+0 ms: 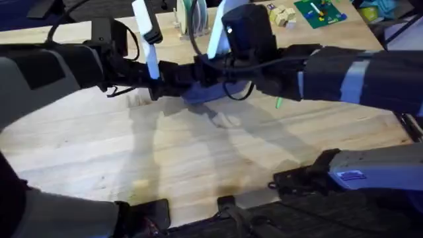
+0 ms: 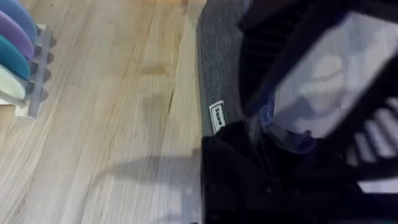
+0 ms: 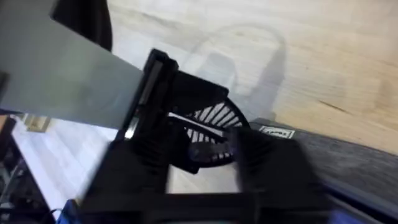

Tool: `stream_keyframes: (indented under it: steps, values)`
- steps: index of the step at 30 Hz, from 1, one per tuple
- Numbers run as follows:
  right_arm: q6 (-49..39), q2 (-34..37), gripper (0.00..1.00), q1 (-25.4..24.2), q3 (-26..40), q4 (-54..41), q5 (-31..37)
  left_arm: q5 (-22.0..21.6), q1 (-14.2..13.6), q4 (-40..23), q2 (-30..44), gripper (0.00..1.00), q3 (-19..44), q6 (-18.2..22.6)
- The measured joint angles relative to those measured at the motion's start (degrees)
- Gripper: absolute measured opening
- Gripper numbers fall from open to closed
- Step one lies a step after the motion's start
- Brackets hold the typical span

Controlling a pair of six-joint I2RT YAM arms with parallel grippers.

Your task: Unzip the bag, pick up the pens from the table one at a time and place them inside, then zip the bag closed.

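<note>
The blue-grey bag (image 1: 206, 94) is held up above the table (image 1: 198, 152) at the back centre, mostly hidden under both arms. My left gripper (image 1: 187, 78) reaches in from the left and my right gripper (image 1: 213, 70) from the right; they meet right over the bag. In the left wrist view the bag's grey fabric (image 2: 219, 56) shows with its white label (image 2: 217, 117), and the right arm's dark body covers the rest. The right wrist view has the bag (image 3: 354, 165) beside the left arm's black gripper. One green pen (image 1: 278, 102) lies just right of the bag.
A rack of coloured plates (image 1: 192, 16) (image 2: 22, 59) stands behind the bag. Wooden blocks (image 1: 281, 14) and a green board (image 1: 320, 11) sit at the back right. The near half of the table is bare wood.
</note>
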Motion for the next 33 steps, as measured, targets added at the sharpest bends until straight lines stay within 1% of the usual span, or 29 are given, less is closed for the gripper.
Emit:
stream_keyframes:
  steps: [2, 3, 4, 5, 6, 7, 9, 14, 15, 16, 17, 19, 22, 23, 25, 33]
  values:
    - [-0.25, -0.95, 0.733, -1.06, 0.33, -0.96, -0.75, -0.02, -0.02, 0.07, -0.02, 0.049, 0.0, -0.01]
    - [-0.54, -1.56, 0.866, -1.6, 0.43, -1.67, -0.95, -0.02, -0.07, 0.07, -0.02, 0.049, 0.0, -0.02]
    - [-1.23, -2.41, 0.966, -2.26, 0.49, -2.78, -1.07, -0.02, -0.07, 0.07, -0.02, 0.049, 0.0, -0.02]
    - [-1.66, -3.2, 0.988, -2.81, 0.52, -3.69, -1.18, -0.02, -0.07, 0.07, -0.02, 0.049, 0.0, -0.02]
    - [-2.23, -4.2, 0.995, -3.51, 0.52, -4.96, -1.29, -0.01, -0.07, 0.07, -0.02, 0.049, 0.0, -0.02]
    - [-4.01, -6.92, 0.997, -5.5, 0.67, -8.72, -1.5, -0.02, -0.11, 0.07, -0.01, 0.049, 0.0, -0.02]
    - [-5.49, -8.52, 0.997, -6.75, 0.86, -11.79, -1.5, -0.02, -0.11, 0.07, -0.02, 0.049, 0.0, -0.02]
    - [-9.32, -11.33, 0.997, -8.76, 2.26, -19.74, -1.43, -0.02, -0.11, 0.07, -0.02, 0.049, 0.0, -0.02]
    - [-9.92, -11.72, 0.997, -8.96, 2.75, -21.25, -1.31, -0.02, -0.11, 0.07, -0.01, 0.056, 0.0, -0.01]
    - [-10.6, -12.07, 0.997, -9.07, 3.31, -22.74, -1.05, 0.0, -0.11, 0.07, -0.02, 0.085, 0.0, 0.0]
    - [-11.43, -12.38, 0.997, -9.17, 4.01, -24.38, -0.8, 0.0, -0.11, 0.12, 0.0, 0.171, 0.0, 0.16]
    - [-13.35, -12.69, 0.997, -9.25, 5.61, -27.27, -0.48, 0.08, -0.11, 0.26, -0.02, 0.399, 0.0, 0.15]
    - [-16.12, -12.76, 0.997, -9.25, 8.06, -31.05, -0.11, 0.09, -0.11, 0.24, -0.02, 0.875, 0.0, 0.01]
    - [-16.88, -12.76, 0.997, -9.25, 8.8, -32.08, -0.01, 0.11, -0.11, 0.2, -0.02, 0.957, 0.0, -0.2]
    - [-18.52, -12.76, 0.997, -9.29, 10.56, -34.37, 0.11, 0.12, -0.11, 0.22, -0.02, 0.99, 0.0, -0.17]
    - [-25.24, -12.78, 0.997, -9.29, 17.04, -42.51, 0.51, 0.15, -0.11, 0.17, -0.02, 0.992, 0.0, -0.15]
